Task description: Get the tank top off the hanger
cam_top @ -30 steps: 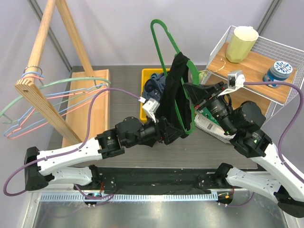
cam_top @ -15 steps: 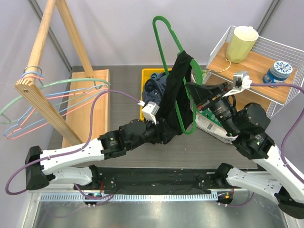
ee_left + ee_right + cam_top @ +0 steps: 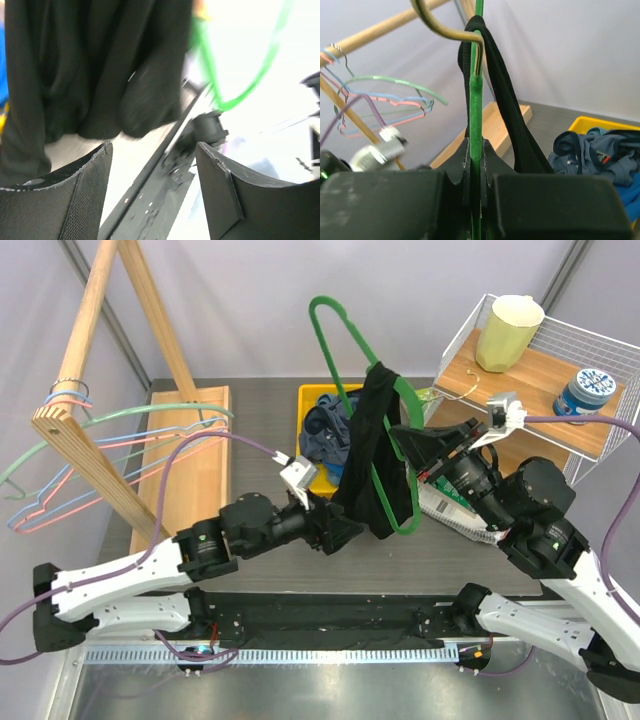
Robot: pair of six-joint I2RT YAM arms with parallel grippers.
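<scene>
The black tank top (image 3: 368, 455) hangs over the green hanger (image 3: 334, 332), held up above the table's middle. My right gripper (image 3: 410, 436) is shut on the hanger's green bar (image 3: 476, 95), and the top's strap (image 3: 512, 117) drapes just left of the jaws. My left gripper (image 3: 343, 531) is open at the top's lower left edge. In the left wrist view the black cloth (image 3: 90, 65) hangs above and beyond the spread fingers (image 3: 75, 200), with nothing between them. The hanger's corner (image 3: 245, 90) shows to the right.
A yellow bin (image 3: 305, 400) of blue clothes sits behind the tank top. A wooden rack (image 3: 90, 360) with thin wire hangers (image 3: 110, 445) stands at the left. A wire basket shelf (image 3: 465, 335) at the right carries a yellow cup (image 3: 508, 332) and a blue tin (image 3: 588, 388).
My left gripper has drawn back a little to the left, away from the cloth, narrowing and spreading again. The hanger's top has tipped a little to the left.
</scene>
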